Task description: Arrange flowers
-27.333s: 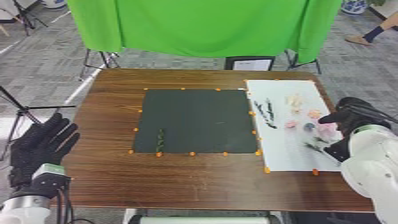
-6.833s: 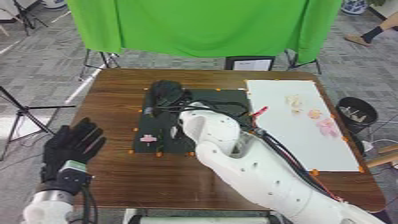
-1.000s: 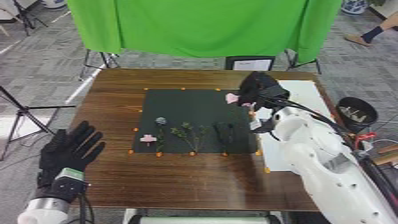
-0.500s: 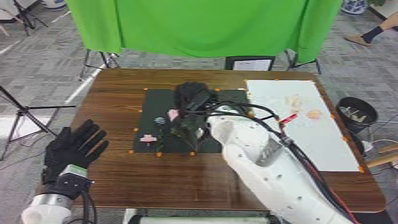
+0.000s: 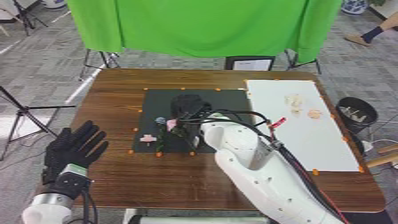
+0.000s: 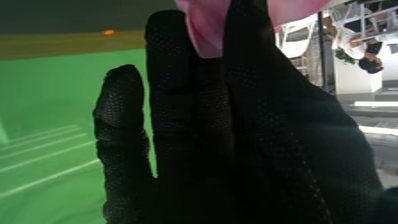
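Note:
My right hand [image 5: 189,106] is over the left half of the black mat [image 5: 229,100], pinching a pink flower [image 5: 171,122]. In the right wrist view, that pink flower [image 6: 206,22] sits at the fingertips of my right hand [image 6: 200,125]. A blue-grey flower [image 5: 160,120] and a small pink flower [image 5: 148,138] lie on the mat, left of the held flower. My arm partly covers the green sprigs there. Pale blossoms [image 5: 296,101] and a peach flower [image 5: 314,114] lie on the white sheet [image 5: 311,150]. My left hand [image 5: 73,146] is open beside the table's left edge.
Orange markers edge the mat and the sheet on the brown table [image 5: 115,175]. A black bin [image 5: 357,112] stands off the table's right side. Behind the table hangs a green cloth [image 5: 204,30].
My right hand has carried the pink flower leftward from the sheet's edge over the mat, then slightly nearer. Since the oldest frame, flowers and sprigs have been placed on the mat.

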`<state>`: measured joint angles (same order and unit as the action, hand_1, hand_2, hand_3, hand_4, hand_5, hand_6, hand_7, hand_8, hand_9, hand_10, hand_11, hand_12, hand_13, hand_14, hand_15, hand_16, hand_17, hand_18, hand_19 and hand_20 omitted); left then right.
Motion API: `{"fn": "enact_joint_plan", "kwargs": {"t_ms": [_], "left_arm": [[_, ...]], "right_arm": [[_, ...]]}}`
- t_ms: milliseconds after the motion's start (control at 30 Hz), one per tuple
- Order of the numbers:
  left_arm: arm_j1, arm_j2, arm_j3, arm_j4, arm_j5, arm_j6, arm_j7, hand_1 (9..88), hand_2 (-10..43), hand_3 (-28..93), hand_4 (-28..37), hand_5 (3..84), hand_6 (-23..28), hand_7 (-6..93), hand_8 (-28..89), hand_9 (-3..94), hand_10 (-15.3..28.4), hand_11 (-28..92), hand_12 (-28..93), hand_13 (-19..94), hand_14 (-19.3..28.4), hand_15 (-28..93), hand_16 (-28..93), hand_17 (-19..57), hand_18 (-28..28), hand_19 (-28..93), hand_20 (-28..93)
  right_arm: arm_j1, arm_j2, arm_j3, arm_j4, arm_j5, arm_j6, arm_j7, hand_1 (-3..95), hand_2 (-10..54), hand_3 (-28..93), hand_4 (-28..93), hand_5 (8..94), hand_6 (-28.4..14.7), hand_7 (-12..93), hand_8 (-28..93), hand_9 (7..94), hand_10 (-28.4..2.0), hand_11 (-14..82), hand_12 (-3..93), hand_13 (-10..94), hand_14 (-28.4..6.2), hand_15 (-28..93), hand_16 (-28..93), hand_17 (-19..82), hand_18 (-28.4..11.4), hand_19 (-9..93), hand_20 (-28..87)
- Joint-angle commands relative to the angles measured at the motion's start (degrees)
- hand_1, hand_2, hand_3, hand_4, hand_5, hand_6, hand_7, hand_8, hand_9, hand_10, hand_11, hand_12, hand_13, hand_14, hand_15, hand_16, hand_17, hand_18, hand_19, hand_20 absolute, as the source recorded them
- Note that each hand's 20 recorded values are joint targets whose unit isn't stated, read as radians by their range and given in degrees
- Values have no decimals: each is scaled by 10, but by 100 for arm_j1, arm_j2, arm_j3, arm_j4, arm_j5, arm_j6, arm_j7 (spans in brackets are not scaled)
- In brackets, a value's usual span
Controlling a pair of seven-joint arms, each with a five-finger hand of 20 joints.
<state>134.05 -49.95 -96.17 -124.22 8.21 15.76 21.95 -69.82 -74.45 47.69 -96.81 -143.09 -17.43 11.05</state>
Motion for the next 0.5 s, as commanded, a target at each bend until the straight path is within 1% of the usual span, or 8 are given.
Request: {"fn": "enact_joint_plan", "kwargs": {"t_ms": [33, 100, 167, 233, 367, 400, 433, 500], "left_arm": [[-20, -12, 24, -7, -120, 81, 49, 270, 179, 723, -283, 470, 101, 151, -80, 387, 148, 216, 109, 267, 162, 407, -83, -73, 168, 428, 120], [-13, -30, 16, -7, -115, 75, 52, 271, 179, 723, -283, 470, 101, 153, -81, 388, 149, 217, 109, 268, 162, 410, -84, -73, 168, 429, 121], [5, -66, -28, -10, -74, 31, -46, 271, 179, 724, -283, 470, 102, 152, -82, 388, 149, 217, 109, 268, 162, 411, -85, -73, 169, 429, 121], [-3, -66, -25, -16, -99, 35, -67, 271, 178, 724, -283, 470, 102, 153, -82, 388, 149, 217, 110, 266, 163, 411, -86, -72, 169, 428, 120], [9, -76, -37, -2, -97, 20, -6, 272, 173, 726, -283, 466, 100, 153, -82, 382, 148, 216, 109, 261, 163, 407, -86, -73, 168, 426, 118], [53, -69, -38, -23, -129, 22, 60, 272, 171, 726, -283, 465, 100, 153, -82, 382, 149, 215, 110, 261, 163, 407, -86, -73, 168, 426, 118], [28, -79, -35, -5, -105, 8, 34, 272, 171, 726, -283, 464, 100, 153, -82, 382, 149, 216, 110, 261, 163, 407, -85, -73, 168, 426, 118], [55, -55, -28, -18, -111, 22, 63, 273, 169, 727, -283, 463, 99, 153, -82, 382, 149, 216, 110, 261, 163, 408, -85, -73, 168, 426, 118]], "right_arm": [[-63, -31, -4, -10, -106, -376, 159, 576, -95, 684, -283, 637, 25, 220, -97, 695, -87, 142, 195, 673, -39, 310, 423, 320, -193, 764, 395], [-64, -11, 0, -24, -107, -431, 178, 576, -95, 684, -283, 615, 22, 214, -145, 675, -91, 151, 177, 666, -40, 312, 420, 317, -193, 761, 392], [-59, -24, 43, -33, -100, -580, 209, 577, -95, 684, -283, 587, 18, 211, -151, 650, -94, 153, 168, 661, -40, 315, 419, 314, -194, 759, 391], [-62, -15, 79, -78, 10, -614, 306, 573, -95, 692, -283, 564, 15, 207, -151, 630, -98, 150, 163, 652, -45, 318, 413, 311, -195, 757, 389], [-108, 69, 309, -447, 404, -616, 549, 550, -95, 719, -283, 521, 5, 198, -148, 589, -114, 142, 155, 635, -54, 347, 389, 309, -199, 759, 388], [-149, 80, 448, -578, 493, -617, 560, 536, -95, 734, -283, 507, 3, 196, -146, 573, -117, 138, 154, 626, -60, 361, 374, 307, -199, 761, 387], [-180, 81, 610, -682, 594, -585, 641, 519, -95, 749, -283, 490, -1, 191, -145, 556, -120, 133, 152, 616, -68, 386, 347, 306, -201, 764, 385], [-90, 87, 886, -801, 1181, -511, 1348, 477, -95, 789, -283, 467, -6, 173, -135, 538, -125, 124, 151, 600, -86, 424, 285, 299, -204, 765, 385]]}}
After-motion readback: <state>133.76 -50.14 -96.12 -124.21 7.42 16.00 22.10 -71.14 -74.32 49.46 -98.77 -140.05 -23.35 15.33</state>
